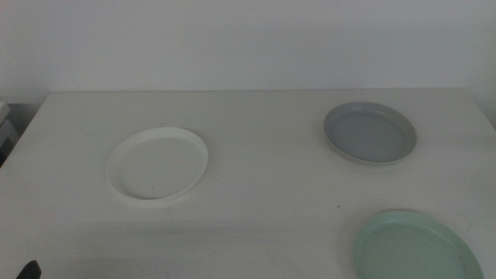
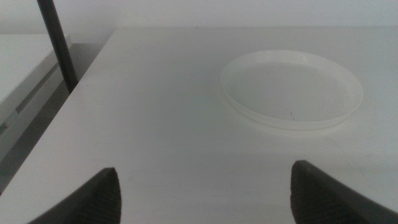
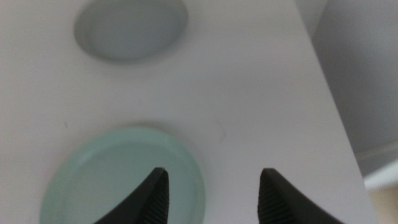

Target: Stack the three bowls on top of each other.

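Bowls unstacked: right gripper point(image 3: 211, 199), fingers apart over mint bowl point(image 3: 118, 180) rim, should pinch rim squarely; left gripper point(image 2: 205, 196) fingers apart.

Dim, flat, washed-out light in all views.
Soft shadows hug each bowl; the right wrist view is blurred, and the grey bowl point(image 3: 130, 28) at 11 o'clock looks hazy.

You saw little of the robot: the left end effector point(image 2: 205, 196) showed two dark, blunt, rounded jaws, the right end effector point(image 3: 212, 196) two dark, tapering, matte jaws.
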Action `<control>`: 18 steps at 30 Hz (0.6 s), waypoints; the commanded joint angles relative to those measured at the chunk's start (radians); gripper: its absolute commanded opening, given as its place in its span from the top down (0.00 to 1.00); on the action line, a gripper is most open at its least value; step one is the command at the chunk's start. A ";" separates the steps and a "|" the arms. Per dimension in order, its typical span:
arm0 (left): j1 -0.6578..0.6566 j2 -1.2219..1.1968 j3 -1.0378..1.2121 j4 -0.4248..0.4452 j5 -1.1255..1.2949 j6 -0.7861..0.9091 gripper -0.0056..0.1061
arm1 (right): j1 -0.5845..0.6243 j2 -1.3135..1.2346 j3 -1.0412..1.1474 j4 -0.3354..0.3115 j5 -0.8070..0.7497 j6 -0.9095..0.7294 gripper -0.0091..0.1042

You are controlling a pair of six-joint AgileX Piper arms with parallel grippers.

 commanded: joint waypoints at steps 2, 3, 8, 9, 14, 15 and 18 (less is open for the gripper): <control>0.002 -0.014 -0.003 0.000 -0.073 -0.011 0.01 | -0.007 0.134 -0.112 0.004 0.047 -0.031 0.58; 0.002 -0.014 -0.003 0.000 -0.073 -0.011 0.01 | -0.007 0.173 -0.131 0.013 0.063 -0.038 0.58; 0.002 -0.014 -0.003 0.000 -0.073 -0.011 0.01 | -0.007 0.324 -0.187 0.045 0.079 -0.042 0.58; 0.002 -0.014 -0.003 0.000 -0.073 -0.011 0.01 | -0.007 0.352 -0.193 0.053 0.079 -0.042 0.58; 0.002 -0.014 -0.003 0.000 -0.073 -0.011 0.01 | -0.007 0.489 -0.193 0.111 0.079 -0.042 0.58; 0.002 -0.014 -0.003 0.000 -0.073 -0.011 0.01 | -0.007 0.520 -0.192 0.120 0.079 -0.042 0.58; 0.002 -0.014 -0.003 0.000 -0.073 -0.011 0.01 | -0.007 0.599 -0.161 0.126 0.064 -0.042 0.58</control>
